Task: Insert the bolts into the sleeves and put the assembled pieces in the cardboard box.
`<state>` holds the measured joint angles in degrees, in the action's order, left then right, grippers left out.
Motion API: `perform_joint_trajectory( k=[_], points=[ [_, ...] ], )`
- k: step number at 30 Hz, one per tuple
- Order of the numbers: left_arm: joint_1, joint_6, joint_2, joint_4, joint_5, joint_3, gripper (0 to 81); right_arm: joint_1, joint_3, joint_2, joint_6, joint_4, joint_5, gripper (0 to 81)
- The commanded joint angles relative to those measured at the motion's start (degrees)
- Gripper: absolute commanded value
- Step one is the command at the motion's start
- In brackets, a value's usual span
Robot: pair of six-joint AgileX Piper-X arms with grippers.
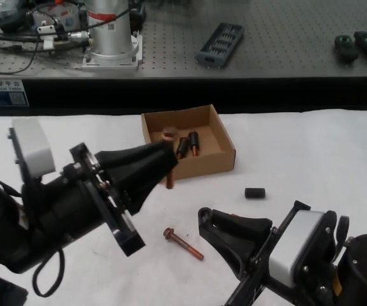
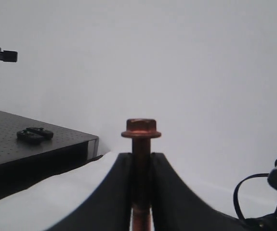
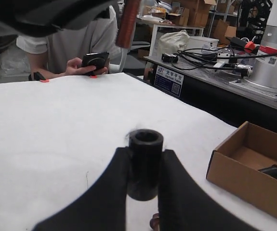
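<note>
My left gripper (image 1: 168,163) is shut on a copper bolt (image 2: 140,144), held upright just in front of the cardboard box (image 1: 228,148). The bolt's head (image 2: 140,128) stands above the fingers. My right gripper (image 3: 144,161) is shut on a black sleeve (image 3: 145,166), bore facing up, low at the near right of the cloth (image 1: 311,153). The held bolt (image 3: 128,21) hangs above and beyond that sleeve. Two assembled pieces (image 1: 187,145) lie in the box. A loose bolt (image 1: 183,243) and a loose sleeve (image 1: 254,192) lie on the cloth.
Behind the white cloth runs a dark perforated bench (image 1: 285,38) with a metal post (image 1: 110,29), cables and a black rack (image 1: 219,43). The box (image 3: 234,168) sits beyond the right gripper. Open cloth lies to the right of the box.
</note>
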<state>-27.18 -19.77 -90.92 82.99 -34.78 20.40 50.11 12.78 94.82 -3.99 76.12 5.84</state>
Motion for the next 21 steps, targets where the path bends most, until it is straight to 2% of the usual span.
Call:
perform_joint_trajectory(
  k=[1,6,10,21],
  points=[
    [-2.6,-2.2,-3.7,5.0,-0.6,2.1,0.6,-0.3,0.2,0.2,3.7,5.3,-3.3,5.6],
    [-4.9,-0.5,-7.3,5.8,-0.2,3.8,0.6,-0.3,0.2,0.2,4.4,5.8,-1.2,5.6],
    [-5.0,0.0,-9.3,5.8,-0.1,4.9,0.6,-0.3,0.2,0.2,4.4,7.2,2.0,5.6],
    [-5.0,0.0,-10.2,5.8,-0.1,5.6,0.6,-0.7,0.2,0.2,4.8,7.5,1.2,5.6]
  ],
)
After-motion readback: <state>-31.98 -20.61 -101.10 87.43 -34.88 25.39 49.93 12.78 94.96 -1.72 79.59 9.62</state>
